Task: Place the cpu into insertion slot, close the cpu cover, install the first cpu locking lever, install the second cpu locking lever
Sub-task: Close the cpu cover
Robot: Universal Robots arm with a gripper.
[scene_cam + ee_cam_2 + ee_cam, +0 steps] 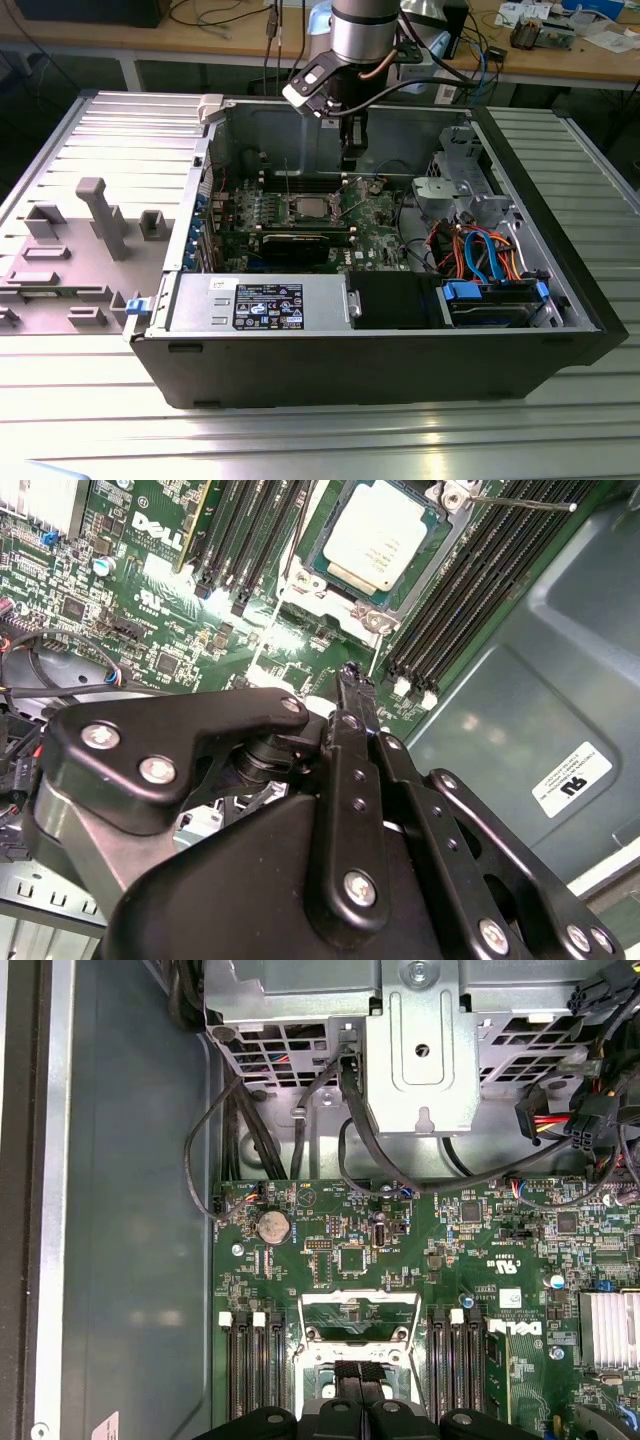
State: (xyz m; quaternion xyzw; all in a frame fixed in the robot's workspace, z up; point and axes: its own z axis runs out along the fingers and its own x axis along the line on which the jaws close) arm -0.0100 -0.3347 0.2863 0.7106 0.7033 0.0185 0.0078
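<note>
- Black gripper (352,680) linkage sits closest in the second wrist view; its narrow fingers come to one slim tip above the green motherboard (150,570).
- Fingers: pressed together, nothing between them. The first wrist view shows the two pads (346,1370) side by side with no gap I can make out.
- Gripper (352,155) hangs from the arm inside the open computer case (400,370), above the board and touching nothing.
- cpu (383,532): silver-grey top up, lying flat in the insertion slot (318,1355), just beyond the fingertips.
- cpu cover (432,542): metal frame stands open, swung up off the chip; the angle is oblique, so how far is uncertain.
- Thin locking lever (520,501): rod reaches out from the socket corner across the black memory slots (480,570), apart from the frame.
- Exterior view: cpu (305,208) mid-board, long graphics card (300,243) just in front of it.
</note>
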